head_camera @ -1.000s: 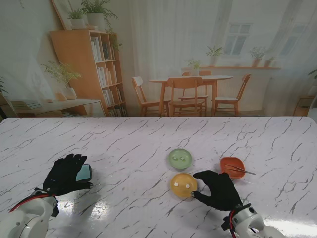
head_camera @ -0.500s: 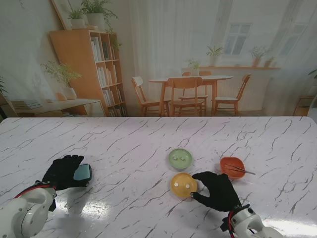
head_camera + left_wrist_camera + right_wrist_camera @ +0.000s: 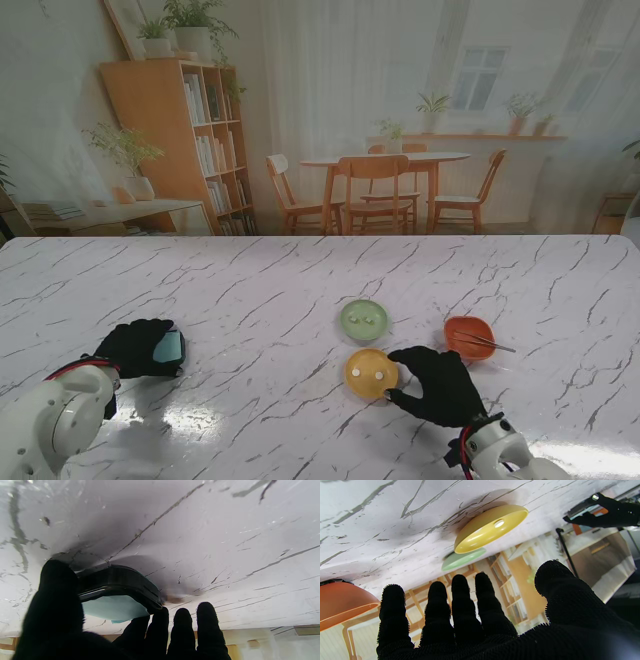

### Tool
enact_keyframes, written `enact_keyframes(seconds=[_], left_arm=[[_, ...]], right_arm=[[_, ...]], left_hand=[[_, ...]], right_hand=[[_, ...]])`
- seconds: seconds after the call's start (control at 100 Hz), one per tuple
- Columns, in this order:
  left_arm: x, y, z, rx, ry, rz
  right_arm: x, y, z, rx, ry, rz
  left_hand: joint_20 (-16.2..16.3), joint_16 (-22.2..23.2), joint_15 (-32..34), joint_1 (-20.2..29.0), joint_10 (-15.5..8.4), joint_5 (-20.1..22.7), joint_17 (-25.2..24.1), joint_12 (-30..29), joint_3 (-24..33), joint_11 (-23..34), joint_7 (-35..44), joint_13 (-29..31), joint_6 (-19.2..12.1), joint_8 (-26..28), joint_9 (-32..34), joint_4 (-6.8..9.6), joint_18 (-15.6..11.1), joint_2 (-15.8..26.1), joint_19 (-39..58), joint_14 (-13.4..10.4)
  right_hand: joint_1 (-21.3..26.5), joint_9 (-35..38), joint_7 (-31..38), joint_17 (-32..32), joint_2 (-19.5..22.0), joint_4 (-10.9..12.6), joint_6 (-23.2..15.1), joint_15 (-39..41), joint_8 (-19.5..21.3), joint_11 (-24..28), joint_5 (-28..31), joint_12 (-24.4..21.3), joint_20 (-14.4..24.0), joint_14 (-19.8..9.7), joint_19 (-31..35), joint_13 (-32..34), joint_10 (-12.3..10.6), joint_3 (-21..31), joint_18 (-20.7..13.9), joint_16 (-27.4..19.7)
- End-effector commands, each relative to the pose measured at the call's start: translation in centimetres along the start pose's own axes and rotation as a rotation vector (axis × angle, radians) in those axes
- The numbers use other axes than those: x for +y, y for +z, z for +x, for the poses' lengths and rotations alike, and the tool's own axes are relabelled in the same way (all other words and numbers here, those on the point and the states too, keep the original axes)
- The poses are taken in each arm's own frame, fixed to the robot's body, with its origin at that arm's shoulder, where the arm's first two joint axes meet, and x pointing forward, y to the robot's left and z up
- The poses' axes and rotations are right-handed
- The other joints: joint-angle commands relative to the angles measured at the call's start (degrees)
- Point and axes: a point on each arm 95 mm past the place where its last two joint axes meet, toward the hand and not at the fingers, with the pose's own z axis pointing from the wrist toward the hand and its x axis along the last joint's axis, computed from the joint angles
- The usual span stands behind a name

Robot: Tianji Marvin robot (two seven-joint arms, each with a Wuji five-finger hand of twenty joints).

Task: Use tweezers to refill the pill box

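Note:
The pill box [image 3: 168,347], dark with a teal face, is at the table's left with my left hand [image 3: 135,348] closing on it. In the left wrist view the thumb and fingers [image 3: 160,627] are closing round the pill box [image 3: 117,590], still down on the marble. Thin metal tweezers [image 3: 490,343] lie across the orange dish [image 3: 468,335] at the right. My right hand [image 3: 440,382] is open, fingers spread, right beside the yellow dish [image 3: 370,372] that holds two white pills. Two pills show in the yellow dish [image 3: 490,527] beyond my right hand [image 3: 470,620].
A green dish [image 3: 364,319] with two white pills sits just beyond the yellow one. In the right wrist view the green dish [image 3: 462,558] is above the fingers and the orange dish [image 3: 342,602] to their left. The marble table [image 3: 300,280] runs wide between the two hands.
My left hand's fingers have begun to curl round the pill box and drawn back toward me, the forearm swinging in. The right hand has barely shifted beside the yellow dish.

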Motion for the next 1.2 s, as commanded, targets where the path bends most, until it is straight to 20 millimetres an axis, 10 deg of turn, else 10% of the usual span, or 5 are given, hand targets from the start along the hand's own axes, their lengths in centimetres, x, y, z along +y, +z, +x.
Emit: enact_keyframes(seconds=[0.0, 0.51, 1.19], left_arm=[[1.5, 0.0, 0.1, 0.025, 0.0, -0.034], [3.5, 0.1, 0.2, 0.027, -0.008, 0.047], [-0.6, -1.2, 2.9, 0.096, 0.023, 0.142]], right_arm=[[-0.4, -0.1, 0.3, 0.001, 0.018, -0.001], [-0.6, 0.1, 0.3, 0.01, 0.034, -0.012], [-0.2, 0.2, -0.1, 0.012, 0.04, -0.025]], left_hand=[[1.43, 1.02, 0.86, -0.31, -0.78, -0.15, 1.1, 1.6, 14.13, 0.76, 0.61, 2.11, 0.6, 1.63, 1.87, 1.92, -1.69, -3.61, 2.45, -1.45], [6.29, 6.25, 8.99, 1.36, -9.27, 10.5, 18.67, 8.2, 34.04, 9.97, 22.5, 23.94, -7.42, 11.74, 23.37, 2.72, -7.47, -3.58, 17.66, -8.13], [7.82, 7.07, 13.27, 1.47, -10.76, 14.52, 21.92, 9.0, 34.06, 13.11, 32.08, 30.05, -8.7, 10.68, 31.1, 2.89, -7.29, -1.89, 24.89, -9.27]], right_hand=[[-0.46, -0.46, 0.6, -0.32, -0.63, 2.19, -0.62, 0.91, -0.09, 0.52, 0.11, 0.79, 0.65, -0.32, 0.59, -0.08, -0.69, 0.99, -5.53, -0.1], [-0.82, 0.64, 1.77, -0.14, -0.25, 1.91, -1.28, 1.4, 0.51, 1.61, 1.0, 1.63, 0.8, -0.23, 0.83, 0.61, -0.76, 1.64, -5.58, 0.17], [-0.95, 1.17, 1.9, 0.02, -0.02, 1.89, -0.86, 1.58, 0.61, 1.66, 1.25, 2.01, 0.96, -0.15, 1.01, 1.07, -0.68, 1.24, -5.88, 0.4]])
